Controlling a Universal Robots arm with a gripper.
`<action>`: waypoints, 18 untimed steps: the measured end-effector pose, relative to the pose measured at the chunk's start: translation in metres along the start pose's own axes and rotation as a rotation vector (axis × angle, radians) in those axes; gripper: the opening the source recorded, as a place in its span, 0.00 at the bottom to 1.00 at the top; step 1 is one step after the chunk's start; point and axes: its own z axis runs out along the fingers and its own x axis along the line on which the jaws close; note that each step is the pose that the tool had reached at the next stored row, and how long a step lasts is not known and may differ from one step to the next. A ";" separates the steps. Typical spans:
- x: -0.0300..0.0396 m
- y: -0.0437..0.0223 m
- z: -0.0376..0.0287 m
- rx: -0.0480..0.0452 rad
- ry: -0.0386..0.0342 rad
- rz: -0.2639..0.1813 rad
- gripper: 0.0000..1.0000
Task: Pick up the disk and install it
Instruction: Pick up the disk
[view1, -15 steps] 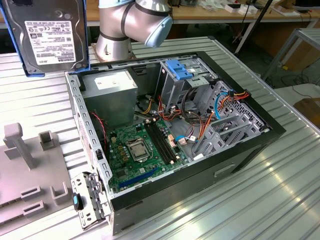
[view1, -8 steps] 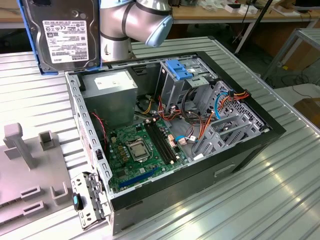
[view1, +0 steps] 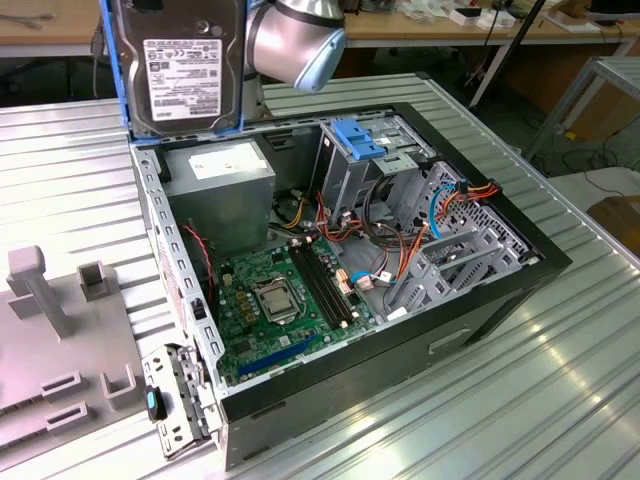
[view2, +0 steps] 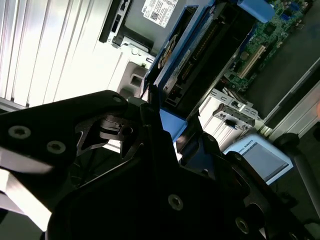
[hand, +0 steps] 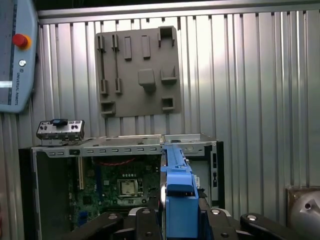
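The disk, a grey-metal drive with a white label and bright blue side rails, hangs upright above the back corner of the open computer case, at the exterior view's upper left. My gripper is shut on it: in the first wrist view the blue rail edge of the disk runs between the black fingers. The second wrist view has the disk edge-on just past the gripper. The arm's silver joint sits beside the drive.
Inside the case lie a grey power-supply box, a green motherboard and a drive cage topped by a blue bracket, with loose cables around it. A grey fixture plate lies on the ribbed metal table. A teach pendant rests nearby.
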 end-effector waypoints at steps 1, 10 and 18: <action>-0.0003 -0.0050 0.0001 0.0001 -0.0001 0.000 0.37; -0.0027 -0.0564 0.0015 0.0005 0.0000 0.000 0.37; 0.0004 -0.0780 0.0048 0.0022 0.0001 0.002 0.37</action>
